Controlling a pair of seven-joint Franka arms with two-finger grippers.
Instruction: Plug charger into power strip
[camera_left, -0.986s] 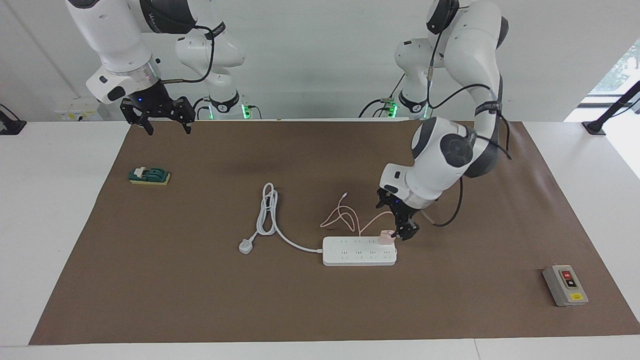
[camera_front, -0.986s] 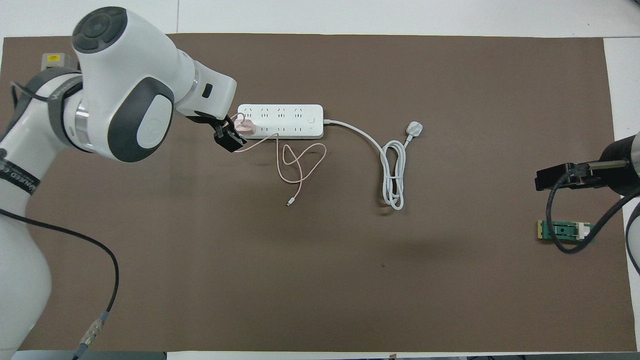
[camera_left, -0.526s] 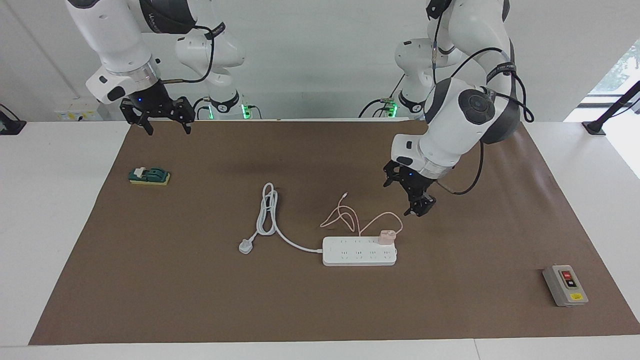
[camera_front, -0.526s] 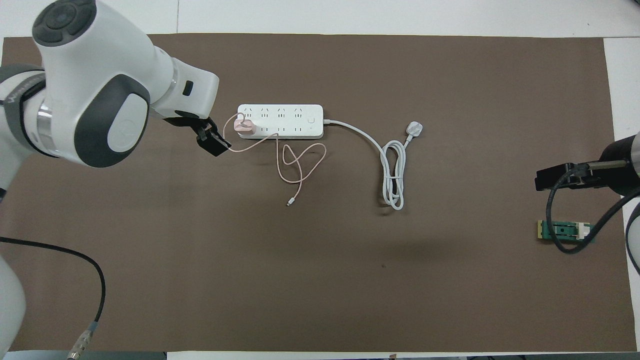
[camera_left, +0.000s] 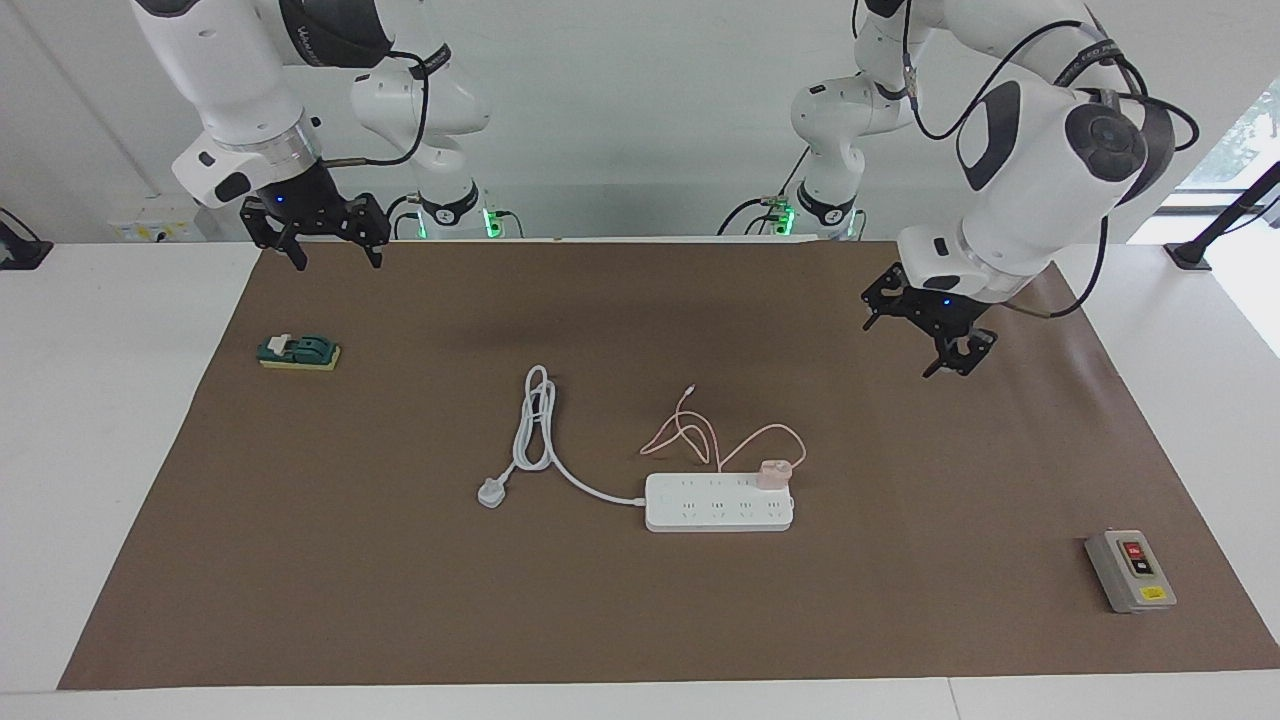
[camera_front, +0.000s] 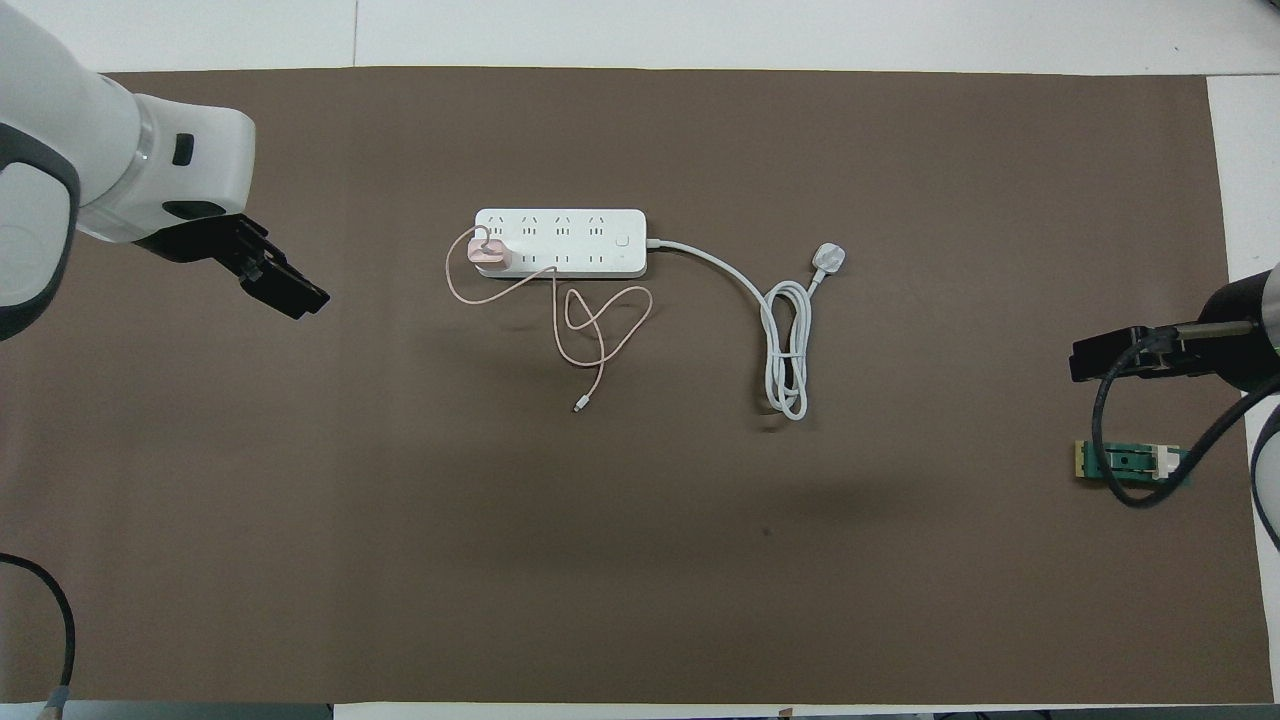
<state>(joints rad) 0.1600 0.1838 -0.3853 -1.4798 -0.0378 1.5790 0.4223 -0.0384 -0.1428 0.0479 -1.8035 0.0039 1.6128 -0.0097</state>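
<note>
Charger sits plugged in at the power strip end toward the left tool, released above the counter; right tool waits, also released

charger: plugged into power strip
left claw: open, raised over brown mat
right claw: open, waiting

We see both views evenly and brightly lit, colours flat, no glare on the brown mat. Daylight blows out a window at the facing view's edge. Soft, blurred shadows lie on the mat; the white cord casts a thin one. Focus stays sharp throughout.
</note>
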